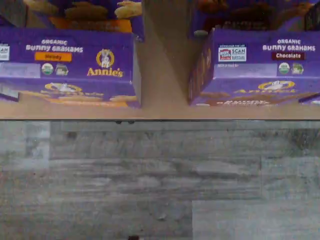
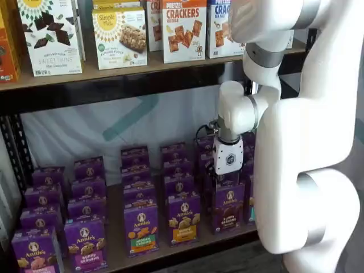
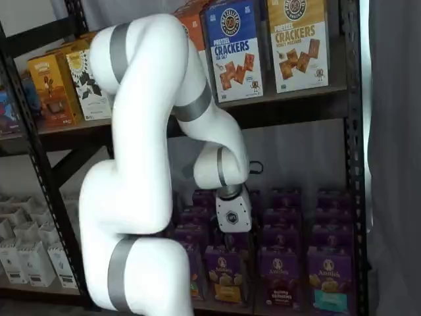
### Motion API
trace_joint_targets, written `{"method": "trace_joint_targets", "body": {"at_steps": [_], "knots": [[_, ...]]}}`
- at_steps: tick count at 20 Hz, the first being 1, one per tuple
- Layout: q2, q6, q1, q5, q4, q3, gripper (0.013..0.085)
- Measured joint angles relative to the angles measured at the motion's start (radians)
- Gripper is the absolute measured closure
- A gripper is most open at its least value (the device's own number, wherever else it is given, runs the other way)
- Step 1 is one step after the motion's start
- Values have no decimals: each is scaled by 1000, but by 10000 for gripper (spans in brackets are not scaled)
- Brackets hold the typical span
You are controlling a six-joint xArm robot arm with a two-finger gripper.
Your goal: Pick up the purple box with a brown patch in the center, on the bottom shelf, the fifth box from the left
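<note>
The purple box with dark brown bunny biscuits and a "Chocolate" label stands at the front of its row on the bottom shelf. It shows in both shelf views and from above in the wrist view. My gripper hangs out past the shelf's front edge, short of that box; it also shows in a shelf view. Only its white body is plain. The black fingers are lost against the dark boxes, but they are open. It holds nothing that I can see.
A purple honey carton stands beside the chocolate one across a bare gap of tan board. A teal-patched carton is on its other side. Rows of purple cartons fill the shelf. Cracker boxes stand on the board above.
</note>
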State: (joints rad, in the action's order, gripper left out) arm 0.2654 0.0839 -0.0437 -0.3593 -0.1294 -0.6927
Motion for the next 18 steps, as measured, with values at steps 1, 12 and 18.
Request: {"method": "trace_joint_targets", "body": {"at_steps": [1,12,18], "knots": [[18,-8,-5,9,3,-12,130],[179,-84,-46,53,41,-148,130],[278,-124,-69,52,59,-254,130]]}}
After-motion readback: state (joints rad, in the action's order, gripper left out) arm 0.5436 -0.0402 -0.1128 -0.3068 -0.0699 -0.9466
